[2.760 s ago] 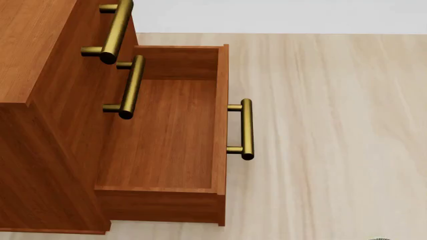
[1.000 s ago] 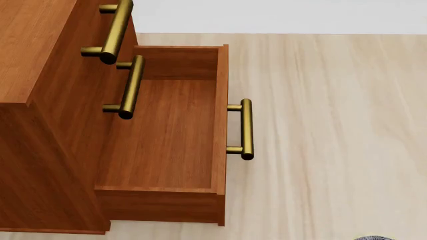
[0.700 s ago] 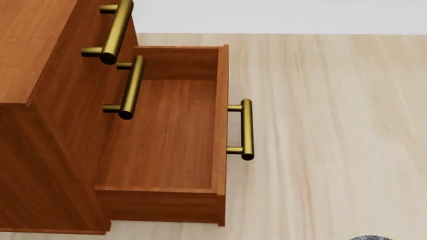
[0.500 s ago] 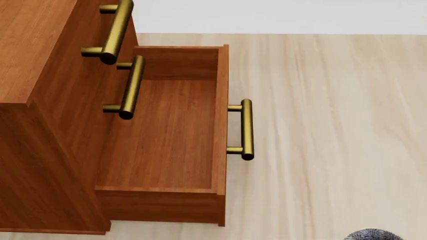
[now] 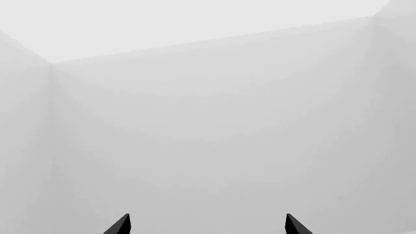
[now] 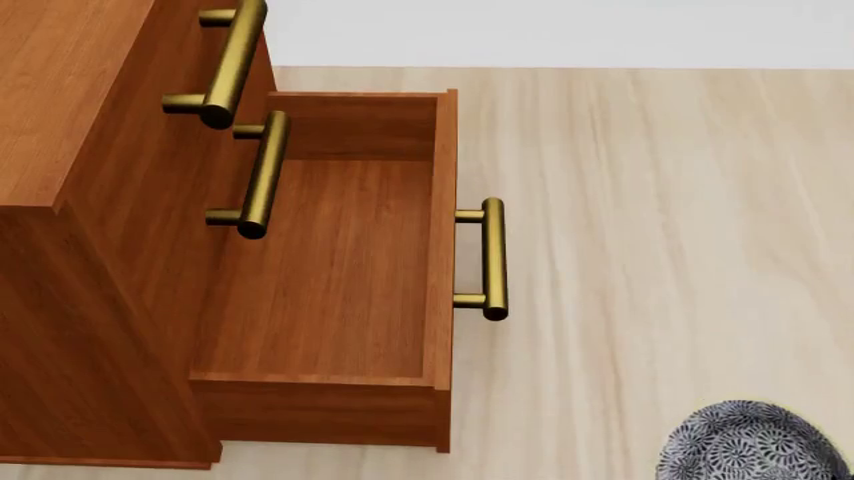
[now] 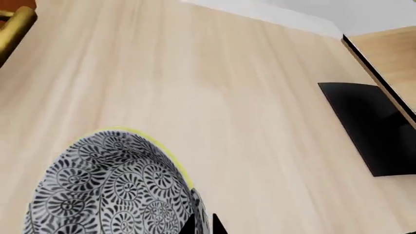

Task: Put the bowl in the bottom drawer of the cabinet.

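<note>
Right hand (image 7: 198,225) shows only as two dark fingertips pinched on the wall of the bowl (image 7: 107,187), so I judge it to be holding the bowl by its rim, though most of the hand is out of view. Seen from the head camera, the bowl (image 6: 750,442) sits low at the near right, above the pale wooden floor (image 6: 667,220) and well apart from the bottom drawer (image 6: 334,260), which stands pulled out of the cabinet (image 6: 80,120) and has nothing in it. Left hand (image 5: 206,225) points at blank grey wall, its two tips spread wide with nothing between them.

Risks from here are judgements, not things seen. A rim pinch on a glazed, rounded wall is a thin hold (little surface for the pads to bite), so a quick swing toward the drawer could let the bowl pivot or slip and fall to the floor. Carried too low, it could knock the brass handle (image 6: 490,258) or the drawer's front edge and push the drawer partly shut. The two handles above overhang the drawer's inner side, so a path too close to the cabinet could catch them. Released high, the bowl may bounce or roll against the wooden walls.
</note>
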Available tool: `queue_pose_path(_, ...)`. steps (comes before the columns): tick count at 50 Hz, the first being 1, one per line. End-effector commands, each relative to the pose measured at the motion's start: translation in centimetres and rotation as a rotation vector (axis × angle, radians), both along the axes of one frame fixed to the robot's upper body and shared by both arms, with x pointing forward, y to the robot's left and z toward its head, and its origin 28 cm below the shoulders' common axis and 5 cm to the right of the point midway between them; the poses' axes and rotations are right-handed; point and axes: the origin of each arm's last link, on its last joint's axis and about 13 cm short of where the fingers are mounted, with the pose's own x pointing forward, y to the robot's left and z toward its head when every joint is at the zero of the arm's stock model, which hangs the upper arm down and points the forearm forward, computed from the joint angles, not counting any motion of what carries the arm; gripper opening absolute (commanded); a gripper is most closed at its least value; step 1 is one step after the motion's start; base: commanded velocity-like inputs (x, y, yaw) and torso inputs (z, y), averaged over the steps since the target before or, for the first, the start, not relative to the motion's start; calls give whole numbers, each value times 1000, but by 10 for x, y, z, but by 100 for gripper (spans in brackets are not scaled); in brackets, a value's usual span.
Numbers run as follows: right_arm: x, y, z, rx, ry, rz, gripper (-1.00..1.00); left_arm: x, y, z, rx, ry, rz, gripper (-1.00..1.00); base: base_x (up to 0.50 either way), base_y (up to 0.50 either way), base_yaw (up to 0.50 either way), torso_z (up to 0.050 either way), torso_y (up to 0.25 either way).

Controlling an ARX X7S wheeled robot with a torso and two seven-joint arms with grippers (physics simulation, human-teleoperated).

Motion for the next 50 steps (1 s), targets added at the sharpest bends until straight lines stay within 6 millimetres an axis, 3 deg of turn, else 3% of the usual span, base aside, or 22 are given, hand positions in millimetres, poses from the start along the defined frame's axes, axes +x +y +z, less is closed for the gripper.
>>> queue_pose_path(1, 6, 7, 18, -17, -80, 15, -100, -1, 0, 1, 2, -2, 1, 100, 0, 0, 0, 0, 0)
queue_pose_path(30, 79, 38, 83, -21, -253, 99, -100, -1, -2, 0, 12, 1, -1, 100, 0, 0, 0, 0, 0)
queue_pose_path(50, 100, 47, 121, -79, -317, 97, -100, 0, -2, -1, 13, 3, 0, 100, 0, 0, 0, 0, 0)
